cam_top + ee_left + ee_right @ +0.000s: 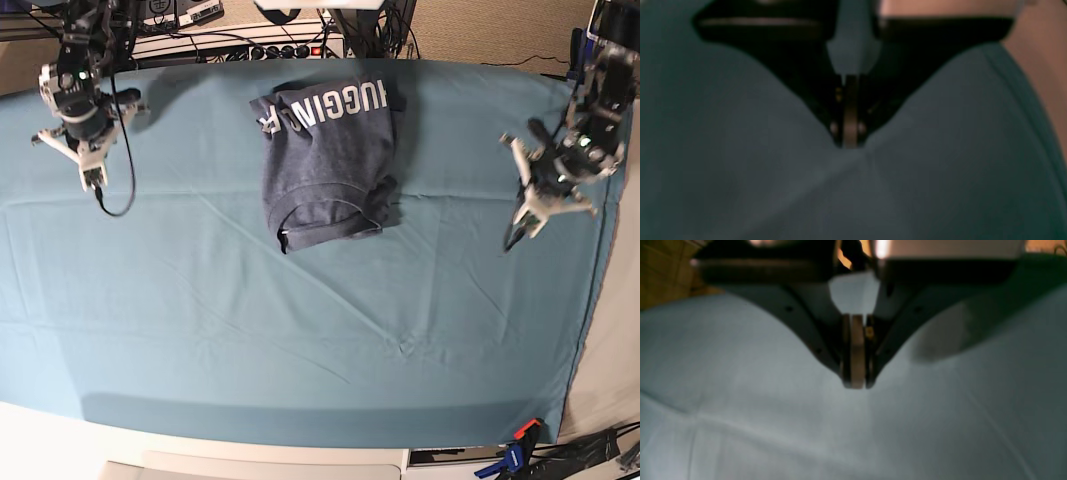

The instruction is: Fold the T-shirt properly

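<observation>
Base view: the T-shirt (328,160) lies on the teal table cloth (300,320) toward the far edge, roughly midway between the two arms, partly folded with white block lettering showing across its far end and its near hem bunched and rolled (one corner sticks out at the near left). The right gripper (92,178) hangs over the cloth at the far left of this view, well apart from the shirt, with a black cable looping below it. The left gripper (512,240) sits at the right side, tilted, also well clear of the shirt.

Left wrist view: the left gripper (850,141) has its jaws pressed together with nothing between them, its tip just over plain teal cloth; the picture is blurred.

Right wrist view: the right gripper (857,383) likewise has its jaws together and empty, above pale, creased cloth.
</observation>
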Controlling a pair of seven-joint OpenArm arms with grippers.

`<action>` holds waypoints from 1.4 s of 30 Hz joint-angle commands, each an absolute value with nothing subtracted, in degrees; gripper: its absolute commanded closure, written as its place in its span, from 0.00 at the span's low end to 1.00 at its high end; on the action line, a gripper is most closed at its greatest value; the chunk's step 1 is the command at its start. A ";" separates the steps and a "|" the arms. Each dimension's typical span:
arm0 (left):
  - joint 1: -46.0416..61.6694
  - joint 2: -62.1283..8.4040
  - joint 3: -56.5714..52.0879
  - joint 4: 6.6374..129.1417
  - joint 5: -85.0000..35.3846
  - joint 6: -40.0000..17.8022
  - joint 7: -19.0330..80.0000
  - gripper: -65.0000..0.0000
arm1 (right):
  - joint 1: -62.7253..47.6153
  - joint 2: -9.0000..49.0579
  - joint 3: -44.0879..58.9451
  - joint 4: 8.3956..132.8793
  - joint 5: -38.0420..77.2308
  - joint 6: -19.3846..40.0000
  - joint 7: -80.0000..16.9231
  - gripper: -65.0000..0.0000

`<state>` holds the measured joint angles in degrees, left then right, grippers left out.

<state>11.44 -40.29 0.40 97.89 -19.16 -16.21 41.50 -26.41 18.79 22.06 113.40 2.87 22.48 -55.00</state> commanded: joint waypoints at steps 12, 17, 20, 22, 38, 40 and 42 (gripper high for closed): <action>40.29 -37.45 -25.98 113.97 -26.15 -16.62 44.64 1.00 | -41.23 19.66 33.50 114.28 9.02 22.15 -55.72 1.00; 50.98 -30.15 -29.28 114.98 -30.94 -20.93 45.43 1.00 | -47.88 17.87 33.47 114.26 10.02 22.15 -54.83 1.00; 55.96 -26.00 -28.82 114.98 -33.80 -22.44 45.47 1.00 | -51.11 15.38 33.47 113.93 13.28 22.31 -52.80 1.00; 58.30 -24.21 -27.42 114.78 -33.89 -22.41 45.43 1.00 | -52.12 13.72 33.43 112.25 15.05 23.07 -51.09 1.00; 46.87 -15.18 0.71 80.71 -17.23 -16.23 31.68 1.00 | -31.53 16.84 20.43 47.81 21.19 24.43 -38.33 1.00; 43.03 -13.78 2.37 74.67 -14.96 -14.98 29.91 1.00 | -28.05 16.82 18.24 43.09 20.97 24.43 -35.88 1.00; 39.22 -12.47 3.29 69.08 -12.99 -14.22 27.75 1.00 | -25.12 16.80 15.92 40.25 19.70 24.43 -32.51 1.00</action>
<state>38.17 -12.38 3.27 68.38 -12.75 -13.93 27.97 -24.51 15.84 15.59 39.83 19.49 24.10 -32.32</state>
